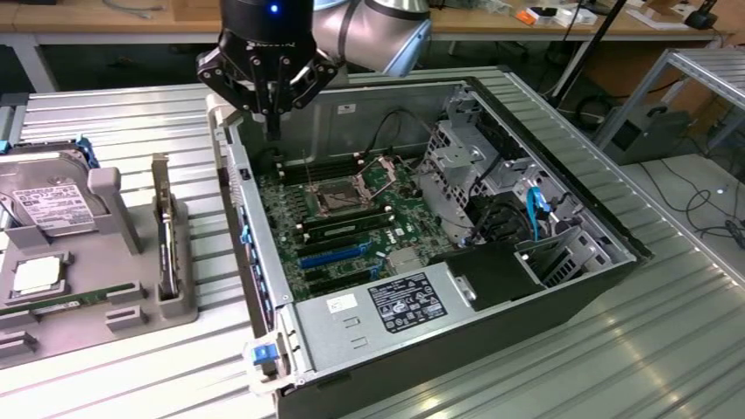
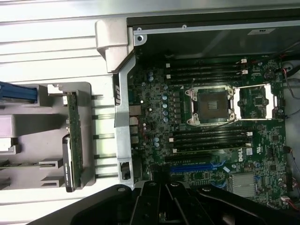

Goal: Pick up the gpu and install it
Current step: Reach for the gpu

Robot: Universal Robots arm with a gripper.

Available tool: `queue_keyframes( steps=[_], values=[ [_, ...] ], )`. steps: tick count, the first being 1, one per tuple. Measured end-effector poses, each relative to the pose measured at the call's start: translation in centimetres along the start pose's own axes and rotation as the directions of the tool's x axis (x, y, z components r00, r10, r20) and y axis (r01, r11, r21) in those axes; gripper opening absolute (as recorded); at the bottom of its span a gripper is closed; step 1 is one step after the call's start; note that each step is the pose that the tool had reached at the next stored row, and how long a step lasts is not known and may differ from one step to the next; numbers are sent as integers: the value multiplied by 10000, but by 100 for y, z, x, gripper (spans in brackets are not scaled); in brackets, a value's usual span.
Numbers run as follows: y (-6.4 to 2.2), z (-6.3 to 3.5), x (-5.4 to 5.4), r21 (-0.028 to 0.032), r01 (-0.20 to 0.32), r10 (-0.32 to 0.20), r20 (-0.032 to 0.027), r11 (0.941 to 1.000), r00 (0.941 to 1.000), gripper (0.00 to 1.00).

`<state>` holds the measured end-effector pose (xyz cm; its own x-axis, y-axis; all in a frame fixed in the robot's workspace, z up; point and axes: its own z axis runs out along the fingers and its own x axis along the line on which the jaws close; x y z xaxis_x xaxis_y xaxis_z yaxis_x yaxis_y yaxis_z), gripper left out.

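Hovering over one corner of an open computer case [image 1: 466,87], my gripper [image 1: 274,131] points straight down with its two fingers pressed together and nothing between them. In the wrist view, the gripper [image 2: 164,190] is a dark shape at the picture's edge, over the green motherboard [image 2: 154,117].

Just below me, the motherboard [image 1: 349,223] lies flat inside the case. Near its middle is an uncovered processor socket [image 1: 338,199] in a metal frame. The wrist view gives the socket [image 2: 211,105] long black memory slots [image 2: 206,70] on two sides. Blue expansion slots [image 1: 331,256] run across the board on the side of the socket towards the camera, and no card sits in them. A power supply with a dark label [image 1: 402,305] fills the case's near end. A blue cable [image 1: 538,209] hangs among the drive cages at the exterior view's right.

The gpu [image 1: 170,236] is outside the case, well apart from me. It stands on its long edge in a slot of a grey holder tray [image 1: 128,301] at the exterior view's left, close beside the case's wall. From the wrist camera, the gpu [image 2: 75,136] is a thin green strip held between the tray's posts.

Further to the exterior view's left, a silver hard drive with a white label [image 1: 47,209] rests on the same tray. The case and the tray both sit on a ribbed metal table [image 1: 652,340].
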<state>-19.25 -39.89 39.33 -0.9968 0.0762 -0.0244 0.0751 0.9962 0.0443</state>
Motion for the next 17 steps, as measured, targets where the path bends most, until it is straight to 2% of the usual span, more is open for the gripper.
queue_keyframes(
  steps=[17],
  values=[
    [-17, -6, 221, -1, 1, -1, 0, 10000, 10000, 11]
  ],
)
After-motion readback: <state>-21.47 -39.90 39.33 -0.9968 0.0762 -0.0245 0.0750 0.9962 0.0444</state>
